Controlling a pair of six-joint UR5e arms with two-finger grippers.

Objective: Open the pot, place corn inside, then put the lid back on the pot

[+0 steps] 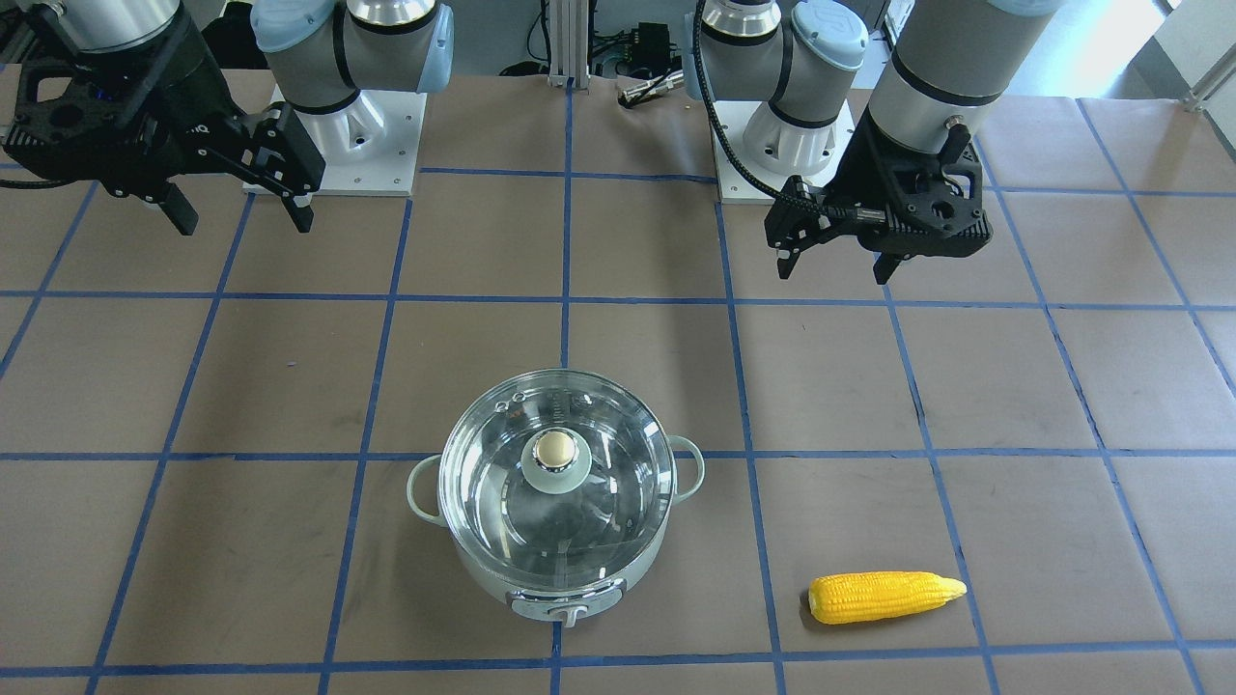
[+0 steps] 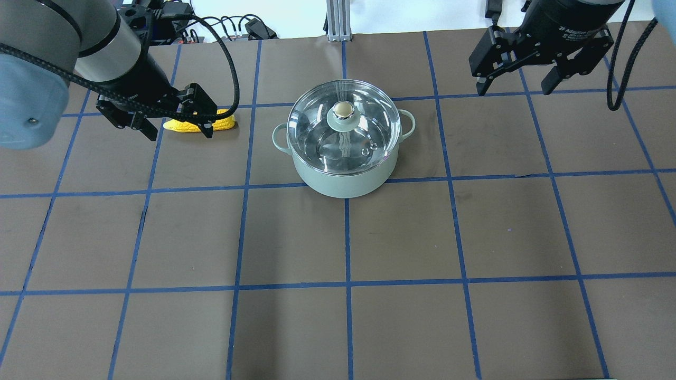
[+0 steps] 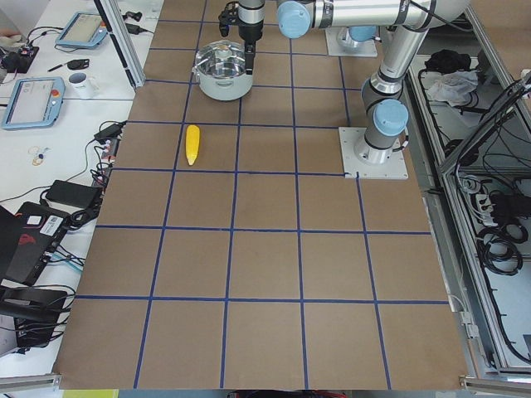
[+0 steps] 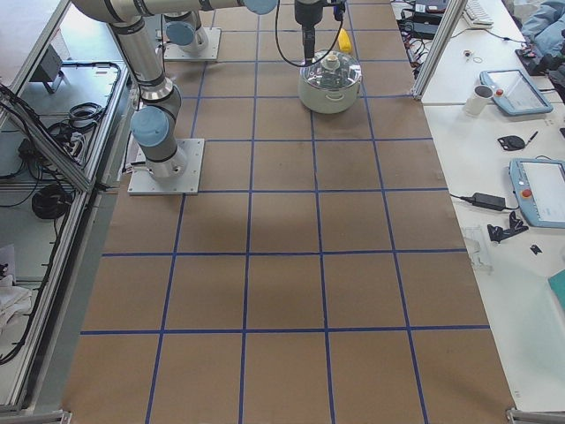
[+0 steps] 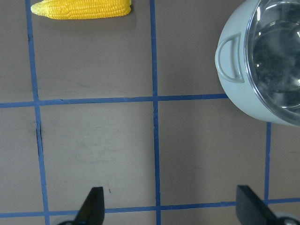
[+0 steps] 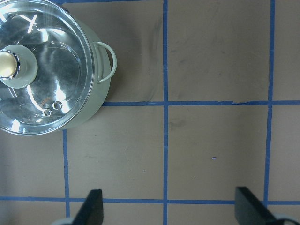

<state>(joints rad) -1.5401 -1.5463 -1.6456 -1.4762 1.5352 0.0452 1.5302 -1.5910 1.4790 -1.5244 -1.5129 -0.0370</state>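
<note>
Near the base, both hang above the table (image 1: pixel 290 386): left gripper (image 1: pixel 832 272) fingers spread, empty; right gripper (image 1: pixel 247 225) same. Farther out, pot (image 1: pixel 480 569) mid-table, lid (image 1: pixel 599 502) seated on it. Corn (image 1: pixel 884 597) lies flat, well apart on pot's left.

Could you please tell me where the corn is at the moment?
The corn lies on the table on the robot's left, lower right in the front-facing view, apart from the pot and farther from the robot than the left gripper.
</note>
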